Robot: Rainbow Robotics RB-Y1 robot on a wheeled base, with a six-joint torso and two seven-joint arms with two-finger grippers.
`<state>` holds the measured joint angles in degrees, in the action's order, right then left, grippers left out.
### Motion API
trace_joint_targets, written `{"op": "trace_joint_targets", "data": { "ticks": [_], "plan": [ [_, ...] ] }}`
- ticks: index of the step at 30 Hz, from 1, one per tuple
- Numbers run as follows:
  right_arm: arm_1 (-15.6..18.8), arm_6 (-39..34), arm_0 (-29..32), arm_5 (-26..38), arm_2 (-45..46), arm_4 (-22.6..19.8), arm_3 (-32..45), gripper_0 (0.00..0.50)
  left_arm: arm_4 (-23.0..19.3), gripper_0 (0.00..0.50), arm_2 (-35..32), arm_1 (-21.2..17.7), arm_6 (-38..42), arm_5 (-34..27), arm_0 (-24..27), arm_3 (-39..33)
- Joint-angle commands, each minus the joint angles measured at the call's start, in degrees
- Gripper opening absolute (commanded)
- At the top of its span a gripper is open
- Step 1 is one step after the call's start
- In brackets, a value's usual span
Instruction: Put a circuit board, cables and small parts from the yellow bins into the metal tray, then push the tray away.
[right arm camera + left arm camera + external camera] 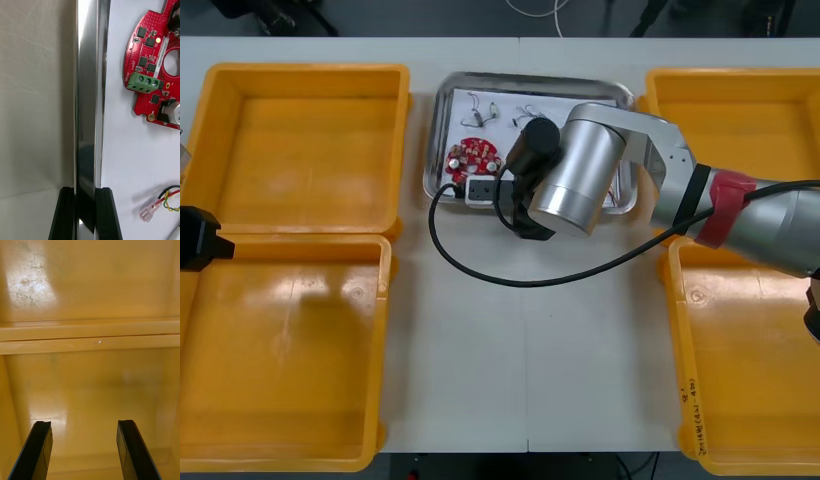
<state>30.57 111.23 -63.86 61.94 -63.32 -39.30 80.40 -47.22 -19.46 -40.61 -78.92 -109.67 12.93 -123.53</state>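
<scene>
Note that in the front view your right arm covers the near right corner of the metal tray and partly hides the right gripper beneath it. The black cable passes over that arm and out of the picture, so one end is concealed. The thin strands at the tray's far side appear to be cables, too small to tell their colour. In the right wrist view the circuit board and the red and yellow cable are cut by the picture's edge. The left gripper is cut off at the front view's left edge
</scene>
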Motion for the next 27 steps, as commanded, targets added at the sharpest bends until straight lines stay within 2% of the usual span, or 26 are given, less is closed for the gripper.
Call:
{"op": "trace_joint_targets", "data": {
  "ticks": [1,7,13,27],
  "plan": [
    [-1.7,4.1,-1.8,-1.5,0.7,-0.7,-2.7,0.000,0.5,0.500,-1.0,-2.4,-5.1,-0.3,-0.8,-1.6],
    [-1.6,4.3,-1.9,-2.8,0.9,-0.7,-2.9,0.000,0.5,0.500,-1.0,-2.4,-5.1,-0.3,-0.8,-1.6],
    [-1.7,4.8,-2.2,-3.9,2.1,-2.4,-5.1,0.000,0.5,0.500,-1.0,-2.4,-5.1,-0.3,-0.8,-1.6],
    [-2.5,6.3,-4.0,-6.6,2.4,-2.4,-9.6,0.000,0.5,0.500,-1.0,-2.4,-5.1,-0.3,-0.8,-1.6]
  ]
}}
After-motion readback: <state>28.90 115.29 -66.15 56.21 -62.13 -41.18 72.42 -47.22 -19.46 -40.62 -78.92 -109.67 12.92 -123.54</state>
